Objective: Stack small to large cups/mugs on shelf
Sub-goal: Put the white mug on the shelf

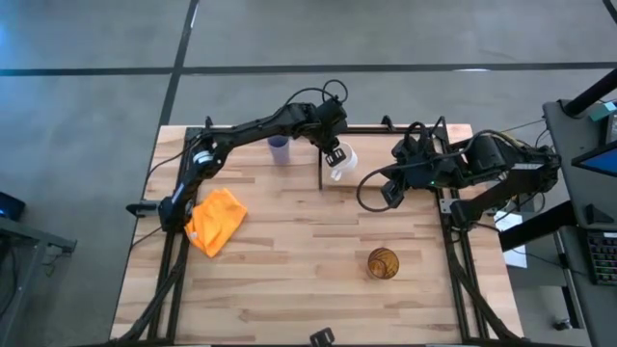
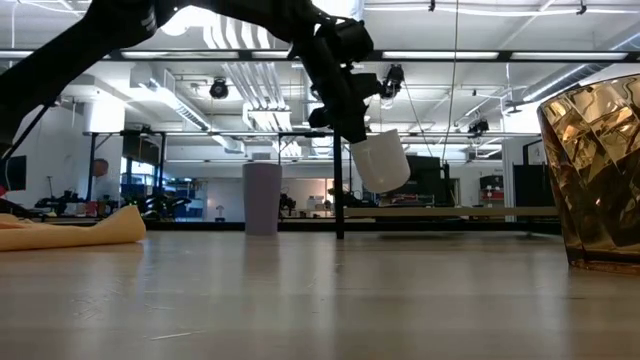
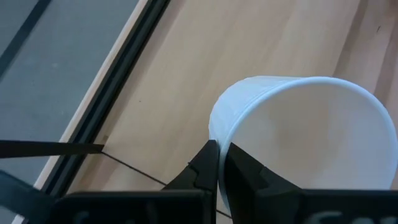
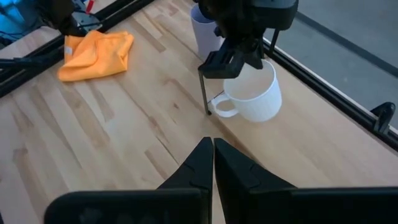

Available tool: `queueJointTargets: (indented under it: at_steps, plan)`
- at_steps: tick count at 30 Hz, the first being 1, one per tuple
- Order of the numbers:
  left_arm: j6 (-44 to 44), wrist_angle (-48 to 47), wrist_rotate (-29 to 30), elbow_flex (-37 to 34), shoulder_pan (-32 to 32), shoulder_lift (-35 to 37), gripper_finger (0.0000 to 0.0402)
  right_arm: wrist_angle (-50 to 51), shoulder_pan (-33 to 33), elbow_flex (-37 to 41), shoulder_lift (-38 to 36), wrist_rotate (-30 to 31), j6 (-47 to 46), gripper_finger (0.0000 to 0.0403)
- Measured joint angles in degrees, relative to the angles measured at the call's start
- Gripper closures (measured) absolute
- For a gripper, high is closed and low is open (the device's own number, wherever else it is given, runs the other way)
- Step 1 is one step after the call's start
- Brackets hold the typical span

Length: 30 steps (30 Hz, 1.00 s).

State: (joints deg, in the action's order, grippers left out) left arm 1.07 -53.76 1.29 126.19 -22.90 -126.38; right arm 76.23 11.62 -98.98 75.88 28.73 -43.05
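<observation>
My left gripper [image 1: 335, 154] reaches to the table's far middle and is shut on the white handled mug [image 1: 343, 166], above the left end of the wooden shelf [image 1: 374, 145]. The low view shows the mug [image 2: 380, 160] tilted above the shelf board [image 2: 450, 211]. The lavender tumbler [image 1: 279, 149] stands upright on the table left of the shelf. The amber cup [image 1: 383, 262] stands near the table's near right. My right gripper [image 1: 390, 191] is shut and empty, hovering by the shelf's near edge. My left gripper pinches the mug's rim wall [image 3: 221, 148], one finger [image 3: 242, 177] inside the mug and one [image 3: 204, 171] outside. The fingers come from above, slanting down. The mug hangs tilted below them, lifted clear of the shelf, its handle [image 4: 224, 109] toward the shelf's black post.
An orange cloth [image 1: 217, 220] lies at the table's left. A black upright post [image 4: 204, 93] of the shelf stands right beside the mug's handle. Black frame rods run along the table's far edge. There is bare wood between the cloth and the amber cup.
</observation>
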Motion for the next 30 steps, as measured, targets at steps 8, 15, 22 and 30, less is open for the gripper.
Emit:
queueJointTargets:
  at_steps: [8, 15, 22, 30]
  plan:
    - [0.0, 2.4, 0.7, 0.0, 0.0, -1.2, 0.0402, 0.1, 0.0, 0.1, 0.0, 0.0, 0.0, 0.0394]
    - [-0.1, 1.4, 0.7, 0.0, -0.3, -1.2, 0.0402, 0.1, 0.0, 0.1, 0.0, 0.0, 0.0, 0.0394]
    - [-1.9, 0.2, 0.6, 0.0, -0.3, -1.2, 0.0402, 0.1, 0.0, 0.1, 0.0, 0.0, 0.1, 0.0394]
    - [-4.4, 0.5, 0.4, 0.0, -0.3, -1.2, 0.0370, 0.1, 0.0, 0.2, 0.0, -0.1, 0.2, 0.0394]
